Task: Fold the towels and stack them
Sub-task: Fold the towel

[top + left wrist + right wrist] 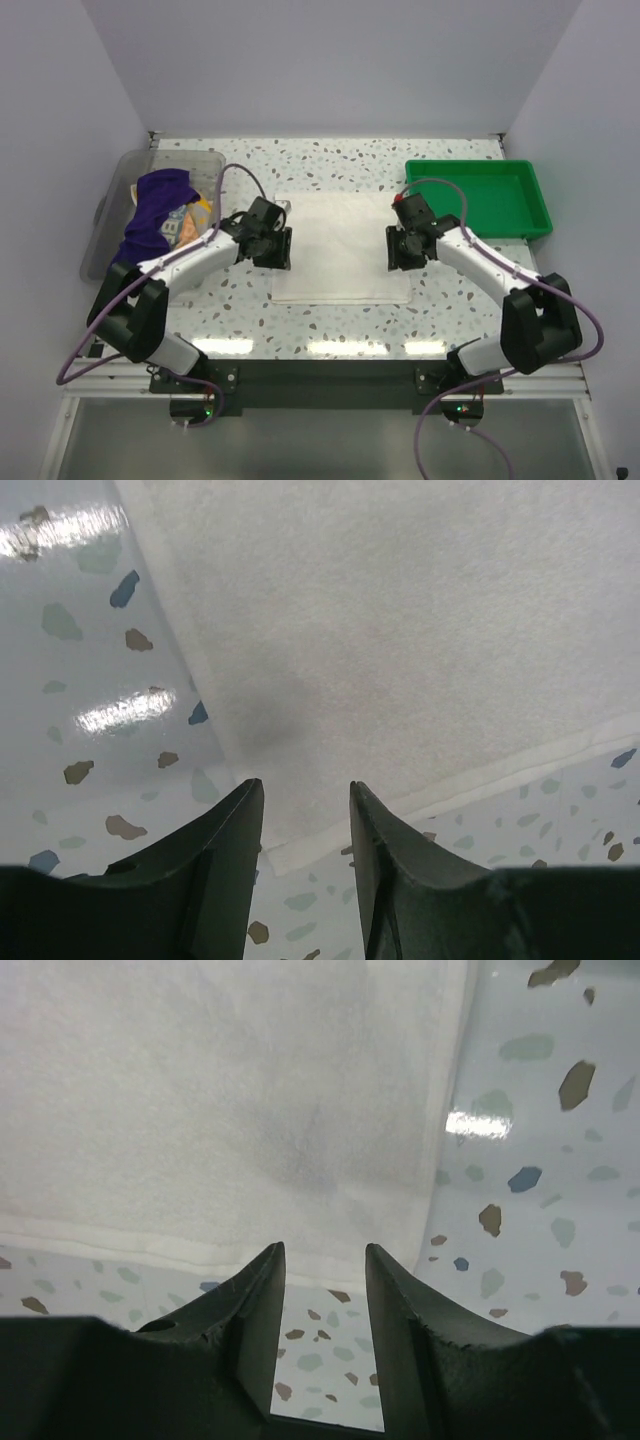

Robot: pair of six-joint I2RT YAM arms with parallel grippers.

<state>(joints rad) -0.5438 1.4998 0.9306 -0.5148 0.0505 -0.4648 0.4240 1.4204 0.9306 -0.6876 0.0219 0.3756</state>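
A white towel (340, 245) lies spread flat in the middle of the table. My left gripper (279, 248) hovers over its left edge, jaws open and nothing between them. In the left wrist view the left gripper (305, 798) points at a corner of the white towel (400, 630). My right gripper (399, 250) is over the towel's right edge, open and empty too. The right wrist view has the right gripper (322, 1255) just short of the hem of the white towel (200, 1090). A purple towel (155, 205) and a lettered towel (186, 226) lie bunched in a bin.
The clear plastic bin (108, 215) holding the two towels stands at the left edge of the table. A green tray (490, 200) sits at the back right. Grey walls close in the table on three sides.
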